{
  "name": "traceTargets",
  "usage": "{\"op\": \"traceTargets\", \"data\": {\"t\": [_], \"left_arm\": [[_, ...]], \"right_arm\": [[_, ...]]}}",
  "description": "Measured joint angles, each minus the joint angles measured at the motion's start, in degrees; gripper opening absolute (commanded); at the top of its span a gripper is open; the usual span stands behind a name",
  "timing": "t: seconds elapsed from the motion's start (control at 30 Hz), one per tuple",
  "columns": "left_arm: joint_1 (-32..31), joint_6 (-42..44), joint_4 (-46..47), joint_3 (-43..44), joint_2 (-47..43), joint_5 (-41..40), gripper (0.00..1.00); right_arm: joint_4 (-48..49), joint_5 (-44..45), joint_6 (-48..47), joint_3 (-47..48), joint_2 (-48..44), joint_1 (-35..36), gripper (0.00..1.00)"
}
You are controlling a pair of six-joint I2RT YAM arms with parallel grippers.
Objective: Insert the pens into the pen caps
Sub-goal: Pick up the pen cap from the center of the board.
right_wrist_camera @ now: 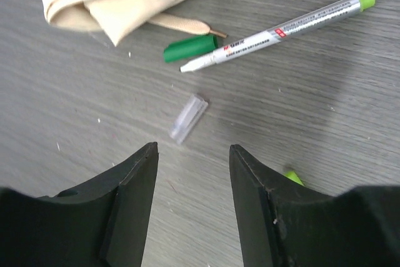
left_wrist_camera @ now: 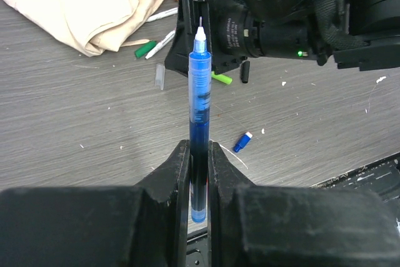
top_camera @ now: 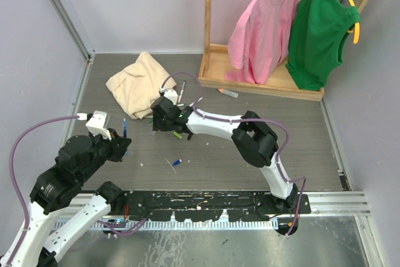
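My left gripper (left_wrist_camera: 199, 154) is shut on a blue pen (left_wrist_camera: 200, 98) and holds it off the table, white tip pointing away; it also shows in the top view (top_camera: 124, 127). My right gripper (right_wrist_camera: 194, 154) is open and empty, low over a clear cap (right_wrist_camera: 188, 119) that lies just beyond its fingertips. A green cap (right_wrist_camera: 190, 48) lies at the tip of a grey pen with a lime end (right_wrist_camera: 281, 32). A lime cap (right_wrist_camera: 292, 177) peeks from behind my right finger. A blue cap (left_wrist_camera: 242, 142) lies alone on the table, and a black cap (left_wrist_camera: 245, 71) lies under the right arm.
A beige cloth (top_camera: 140, 82) lies at the back left, with a tan stick (right_wrist_camera: 184, 25) and white pens (left_wrist_camera: 161, 14) at its edge. A wooden rack (top_camera: 250, 82) with pink and green shirts stands at the back right, with a pen (top_camera: 228, 92) beside its base.
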Motion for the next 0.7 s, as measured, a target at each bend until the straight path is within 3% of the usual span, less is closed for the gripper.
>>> {"op": "traceTargets", "data": {"t": [0.27,0.7], "left_arm": [[0.0,-0.7,-0.4,0.0,-0.9,-1.0,0.00],[0.0,-0.9,-0.4,0.0,-1.0,-1.2,0.00]], "right_arm": [[-7.0,9.6,9.3,10.0,6.6,2.3,0.56],[-12.2,13.0,9.7,18.2,13.7,3.4,0.56]]}}
